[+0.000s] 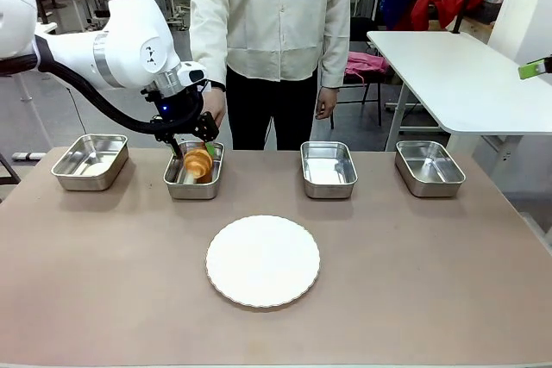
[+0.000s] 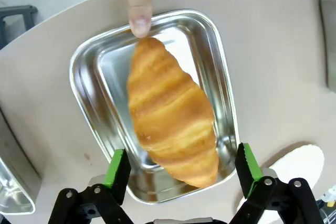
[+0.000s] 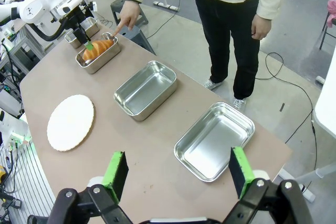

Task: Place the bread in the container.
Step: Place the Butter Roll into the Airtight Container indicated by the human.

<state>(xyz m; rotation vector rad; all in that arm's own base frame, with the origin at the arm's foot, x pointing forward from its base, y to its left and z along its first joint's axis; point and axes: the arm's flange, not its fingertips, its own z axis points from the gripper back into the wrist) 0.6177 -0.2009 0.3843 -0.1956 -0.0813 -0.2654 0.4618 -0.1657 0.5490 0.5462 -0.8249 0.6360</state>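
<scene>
The bread (image 2: 170, 124) lies in the container (image 2: 92, 66), tips near its rims. The left gripper (image 2: 181, 171) hangs above, jaws wide. A finger (image 2: 138, 3) touches the far rim.

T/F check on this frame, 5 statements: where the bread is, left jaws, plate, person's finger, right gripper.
1. The bread lies in the container. True.
2. The left gripper is clamped on the bread. False: its jaws stand open, green pads apart on either side of the bread's near end.
3. The white plate holds the bread. False: it is bare.
4. The person's finger points at the container's far rim. True.
5. The right gripper holds a pan. False: it is open, above the table.
</scene>
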